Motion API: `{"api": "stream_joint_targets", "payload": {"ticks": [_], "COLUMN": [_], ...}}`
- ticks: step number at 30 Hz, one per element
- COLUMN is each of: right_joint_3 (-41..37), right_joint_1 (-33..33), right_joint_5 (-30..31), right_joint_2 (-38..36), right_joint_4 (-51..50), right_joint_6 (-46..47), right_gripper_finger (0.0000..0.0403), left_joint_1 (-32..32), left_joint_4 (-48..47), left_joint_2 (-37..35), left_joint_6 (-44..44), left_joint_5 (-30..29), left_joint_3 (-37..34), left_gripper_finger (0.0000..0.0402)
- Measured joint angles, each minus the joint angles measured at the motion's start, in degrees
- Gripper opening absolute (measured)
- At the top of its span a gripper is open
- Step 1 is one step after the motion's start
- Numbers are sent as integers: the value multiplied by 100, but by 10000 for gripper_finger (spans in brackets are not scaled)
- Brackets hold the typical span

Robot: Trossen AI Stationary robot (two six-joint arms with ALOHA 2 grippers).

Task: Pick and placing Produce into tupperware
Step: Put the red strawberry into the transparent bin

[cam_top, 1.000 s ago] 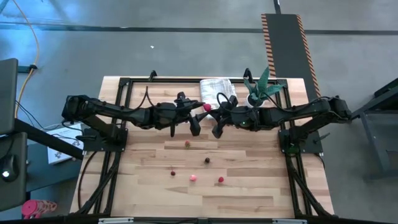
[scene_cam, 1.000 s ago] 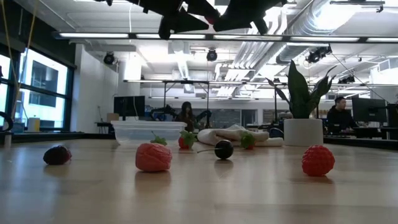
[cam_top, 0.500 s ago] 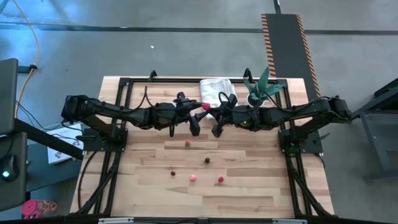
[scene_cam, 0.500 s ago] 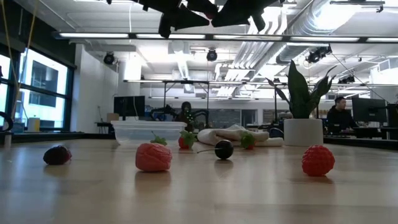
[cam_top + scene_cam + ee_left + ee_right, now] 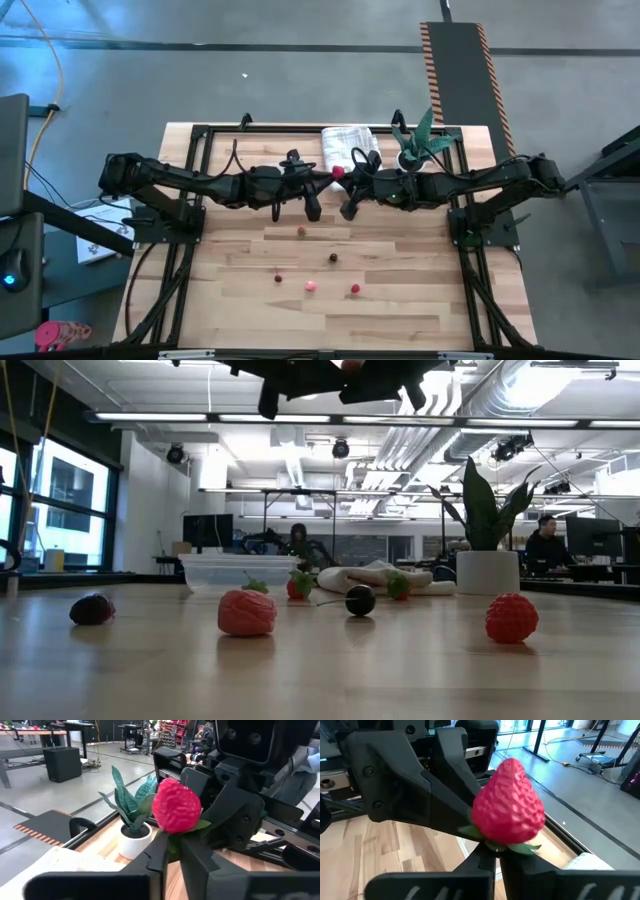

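Note:
A red strawberry [image 5: 338, 172] with a green leafy cap hangs high above the table's middle, between my two grippers. My left gripper [image 5: 326, 178] comes from the table's left and my right gripper [image 5: 350, 180] from the right; both are shut on the berry. Several small pieces of produce lie on the wood nearer the front: a strawberry [image 5: 300, 232], a dark cherry [image 5: 333, 258], a maroon piece [image 5: 278, 277], a pink one [image 5: 311, 286] and a red one [image 5: 355, 289]. The clear tupperware [image 5: 238, 572] stands at the back in the low view. My left gripper pinches the strawberry's green cap [image 5: 172, 844] between its two fingers, coming level from the table's left. The red body [image 5: 176, 805] stands up above the fingers, clear of the table. My right gripper pinches the same green cap [image 5: 496, 845] between its two fingers, level from the table's right. The berry [image 5: 509, 802] sits upright over the fingertips, point up, lifted clear.
A folded white cloth [image 5: 350, 143] and a potted green plant [image 5: 420, 145] stand at the table's far edge, behind the grippers. The black frame rails [image 5: 190, 200] run along both sides. Bare wood [image 5: 330, 320] lies in front of the loose pieces.
My left gripper has closed in on the strawberry that the right gripper was holding up. Both grippers and the berry have barely moved. The pieces on the table have not moved.

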Motion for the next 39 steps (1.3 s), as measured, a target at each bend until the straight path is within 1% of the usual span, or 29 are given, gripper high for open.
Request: {"api": "stream_joint_targets", "payload": {"ticks": [2,4,8,16,20,23,26,34,39], "right_joint_3": [0,0,0,0,0,0,0,2,2], "right_joint_1": [0,0,0,2,2,2,8,20,20], "right_joint_5": [0,-2,-7,-51,-239,-311,-356,-357,-328], "right_joint_2": [0,0,0,0,0,-2,-2,-9,-9], "right_joint_4": [0,2,0,4,12,11,-20,-85,-107], "right_joint_6": [0,0,5,22,-155,-247,-254,-103,-105], "right_gripper_finger": [0,0,0,0,0,8,30,122,165], "left_joint_1": [0,0,0,4,4,4,8,11,11], "left_joint_4": [0,0,-2,-2,-7,-7,-13,-31,-31], "left_joint_2": [2,2,2,2,4,5,9,11,11], "left_joint_6": [2,2,2,2,2,2,2,2,2], "left_joint_5": [0,-3,-24,-46,-47,-48,-52,-78,-74], "left_joint_3": [0,0,0,0,0,0,0,-4,-4], "left_gripper_finger": [10,4,12,1,0,0,0,0,0]}}
